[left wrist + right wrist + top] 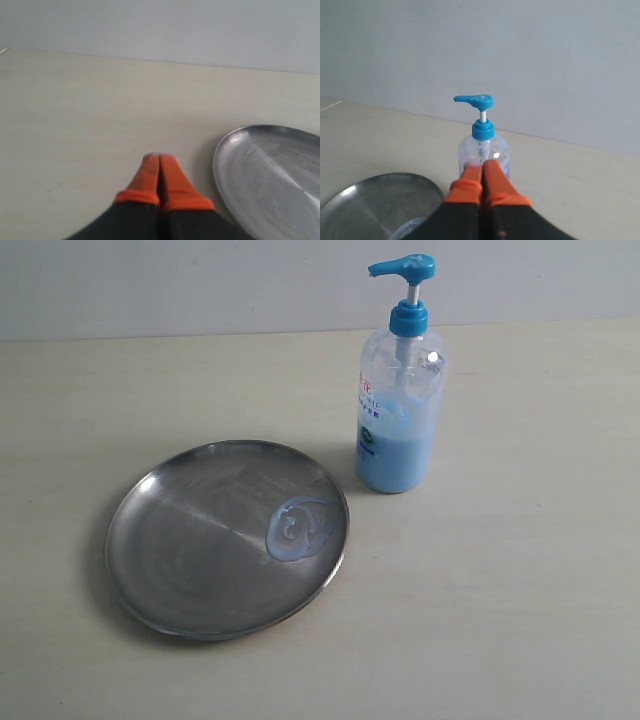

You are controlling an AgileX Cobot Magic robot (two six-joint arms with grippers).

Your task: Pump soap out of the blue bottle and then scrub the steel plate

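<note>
Two things sat on the pale table (500, 620) in the exterior view. The steel plate (180, 540) lay flat in the lower left part of the frame. The blue bottle (398, 430) stood upright at the upper right, just beside the plate but not touching it. Its pump head (405, 265) was up. A swirl of soap (298, 527) lay on the right side of the plate, near the rim. No arm showed in this view.

So the pumping step looked done, and the scrubbing step was the one to start. For the next move, a gripper would have to come down onto the plate and rub through the soap. I could not see a sponge or cloth anywhere.

In the left wrist view, the left gripper (159, 160) sat at the bottom middle of the frame. Its orange tips were pressed together and pinched nothing. It was held well above bare table, pointing past the plate (265, 170), which filled the lower right corner.

In the right wrist view, the right gripper (482, 165) was at the bottom middle too. Its tips were pressed together with nothing between them. It pointed straight at the bottle (483, 130), which stood behind it in the middle of the frame. The plate (375, 200) showed at the lower left. This arm was held above the table, apart from the bottle.
</note>
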